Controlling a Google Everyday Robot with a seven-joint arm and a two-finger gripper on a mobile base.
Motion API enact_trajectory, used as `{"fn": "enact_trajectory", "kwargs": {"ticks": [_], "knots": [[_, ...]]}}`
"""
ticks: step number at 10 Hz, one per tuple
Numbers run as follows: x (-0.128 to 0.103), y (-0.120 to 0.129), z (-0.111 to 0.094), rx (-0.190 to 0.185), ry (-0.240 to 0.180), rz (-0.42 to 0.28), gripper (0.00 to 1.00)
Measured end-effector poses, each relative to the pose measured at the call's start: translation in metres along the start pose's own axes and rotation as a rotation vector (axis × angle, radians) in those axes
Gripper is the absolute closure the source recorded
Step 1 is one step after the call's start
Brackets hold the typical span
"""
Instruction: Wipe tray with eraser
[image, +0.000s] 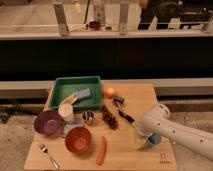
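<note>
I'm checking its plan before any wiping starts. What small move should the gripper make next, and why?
Probably swing the gripper left and back toward the eraser. The gripper hangs open over the front right of the table, apart from that small black block beside the orange ball. The tray cannot be wiped until the eraser is picked up.

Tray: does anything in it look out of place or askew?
Mildly, yes. A grey-blue block lies askew inside the tray, and a yellowish item sits by the tray's front wall; I cannot tell what it is. Nothing looks spilled. The gripper is away from the tray, low over the right front part of the table.
</note>
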Motion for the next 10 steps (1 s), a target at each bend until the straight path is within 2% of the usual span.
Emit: {"fn": "enact_trajectory", "kwargs": {"ticks": [5, 10], "knots": [[0.053, -0.011, 0.005, 0.016, 0.051, 0.098, 0.2], [0.061, -0.014, 0.009, 0.015, 0.064, 0.124, 0.2]]}}
